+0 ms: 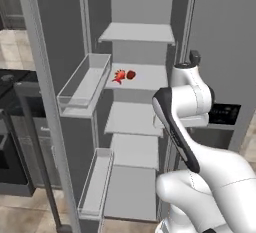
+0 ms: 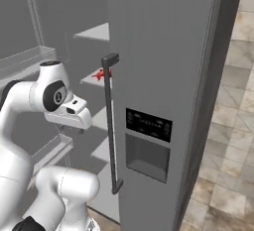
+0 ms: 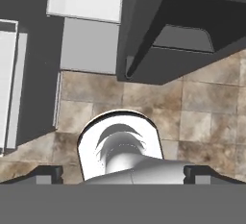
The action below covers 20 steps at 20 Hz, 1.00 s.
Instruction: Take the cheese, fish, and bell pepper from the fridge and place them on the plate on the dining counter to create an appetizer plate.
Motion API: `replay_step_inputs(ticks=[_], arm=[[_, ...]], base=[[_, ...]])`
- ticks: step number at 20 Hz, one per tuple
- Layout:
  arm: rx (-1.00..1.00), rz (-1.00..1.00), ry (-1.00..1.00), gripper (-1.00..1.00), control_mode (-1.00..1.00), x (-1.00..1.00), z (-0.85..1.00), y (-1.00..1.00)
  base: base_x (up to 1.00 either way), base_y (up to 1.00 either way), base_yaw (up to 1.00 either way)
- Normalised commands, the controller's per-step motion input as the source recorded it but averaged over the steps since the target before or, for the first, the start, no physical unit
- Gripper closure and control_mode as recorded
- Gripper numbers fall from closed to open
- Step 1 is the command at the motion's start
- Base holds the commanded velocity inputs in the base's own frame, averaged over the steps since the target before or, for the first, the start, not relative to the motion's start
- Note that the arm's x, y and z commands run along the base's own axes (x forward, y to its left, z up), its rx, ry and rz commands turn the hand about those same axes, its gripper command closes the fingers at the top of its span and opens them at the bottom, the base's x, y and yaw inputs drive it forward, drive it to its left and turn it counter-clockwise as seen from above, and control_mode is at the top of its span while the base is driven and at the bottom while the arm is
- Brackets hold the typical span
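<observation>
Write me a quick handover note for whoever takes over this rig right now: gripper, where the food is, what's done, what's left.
Gripper: open, empty, pointing down at the floor in front of the fridge.
Left fridge door is open. On the second shelf from the top lie the fish and, just right of it, the bell pepper.
Cheese: not spotted.
Done: door opened.
Left: pick up all three items and carry them to the plate.

We see fridge (image 1: 220, 37) with left door swung open, pale grey shelves bare except second from top. There fish (image 1: 119, 76), slim red-orange piece, lies just beside bell pepper (image 1: 131, 74), rounded dark-red blob, near shelf's front left.
</observation>
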Motion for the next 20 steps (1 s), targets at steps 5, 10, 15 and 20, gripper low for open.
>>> replay_step_inputs(ticks=[5, 10, 15, 20], arm=[[0.0, 0.0, 0.0, -1.0, 1.0, 0.0, 0.0, 0.0], [0.0, 0.0, 0.0, -1.0, 1.0, 0.0, 0.0, 0.0], [0.0, 0.0, 0.0, -1.0, 1.0, 0.0, 0.0, 0.0], [0.02, -0.01, 0.0, -1.0, -1.0, 0.09, 0.0, 0.01]], base=[[0.61, 0.39, -0.2], [0.7, 0.24, -0.19], [0.8, 0.01, -0.16], [0.5, 0.02, -0.09]])
